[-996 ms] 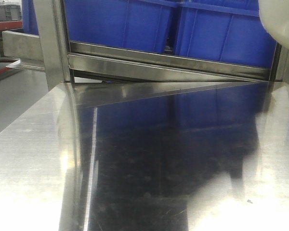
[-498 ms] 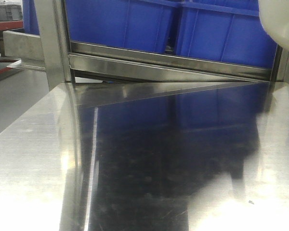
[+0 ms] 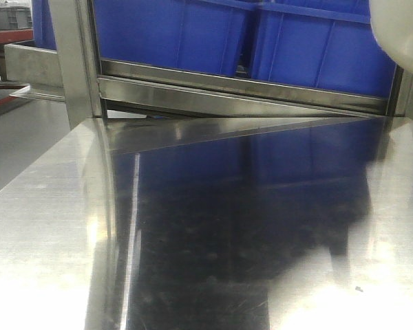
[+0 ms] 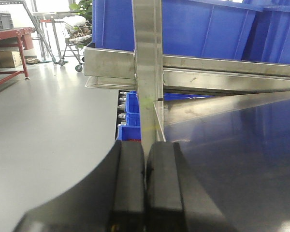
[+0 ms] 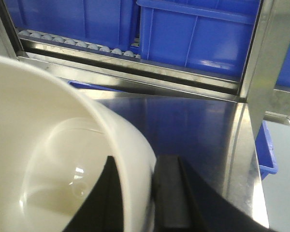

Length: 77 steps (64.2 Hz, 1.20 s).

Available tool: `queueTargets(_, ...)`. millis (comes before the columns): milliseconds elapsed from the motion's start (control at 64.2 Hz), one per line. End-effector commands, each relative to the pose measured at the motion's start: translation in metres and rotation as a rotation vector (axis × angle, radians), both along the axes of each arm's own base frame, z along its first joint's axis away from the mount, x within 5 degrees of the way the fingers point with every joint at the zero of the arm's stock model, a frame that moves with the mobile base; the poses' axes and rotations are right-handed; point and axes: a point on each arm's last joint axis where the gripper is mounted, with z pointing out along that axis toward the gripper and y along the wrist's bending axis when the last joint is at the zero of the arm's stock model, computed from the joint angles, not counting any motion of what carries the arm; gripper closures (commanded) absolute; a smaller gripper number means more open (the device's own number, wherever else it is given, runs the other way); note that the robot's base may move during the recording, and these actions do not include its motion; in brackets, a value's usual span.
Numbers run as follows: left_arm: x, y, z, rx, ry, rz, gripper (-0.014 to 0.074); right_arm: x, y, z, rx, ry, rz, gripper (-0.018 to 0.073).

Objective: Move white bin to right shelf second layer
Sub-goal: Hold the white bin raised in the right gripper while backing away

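Observation:
My right gripper [image 5: 137, 193] is shut on the wall of the white bin [image 5: 48, 159], one finger inside and one finger [image 5: 169, 193] outside. The bin hangs above the steel table top [image 5: 193, 121]; its curved bottom shows at the top right of the front view as white bin [image 3: 399, 27]. Ahead, a shelf level with small white rollers [image 5: 77, 43] carries blue crates [image 5: 198, 34]; I cannot tell which layer it is. My left gripper [image 4: 145, 179] is shut with nothing in it, near the table's left corner post [image 4: 147, 63].
Large blue crates [image 3: 179, 34] fill the rack level behind the steel rail [image 3: 241, 89]. A steel upright [image 5: 266, 63] stands at the right. Smaller blue bins [image 4: 131, 111] sit below the table's edge. Grey floor [image 4: 48, 125] lies to the left.
Almost nothing differs; the front view shifts a hair sideways and the bin stays held at the top right.

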Motion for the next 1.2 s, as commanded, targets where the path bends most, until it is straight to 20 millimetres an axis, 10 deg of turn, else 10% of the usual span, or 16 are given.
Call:
queueTargets(0,0.0003,0.0003,-0.0040,-0.019,-0.059,0.002,0.0512,-0.0004,0.0003,0.0188,0.020,-0.126,0.008,0.0503)
queueTargets(1183,0.0003,0.0003,-0.0040,-0.019,-0.059,0.002,0.0512,-0.0004,0.0003,0.0188,0.020,-0.126,0.008,0.0503)
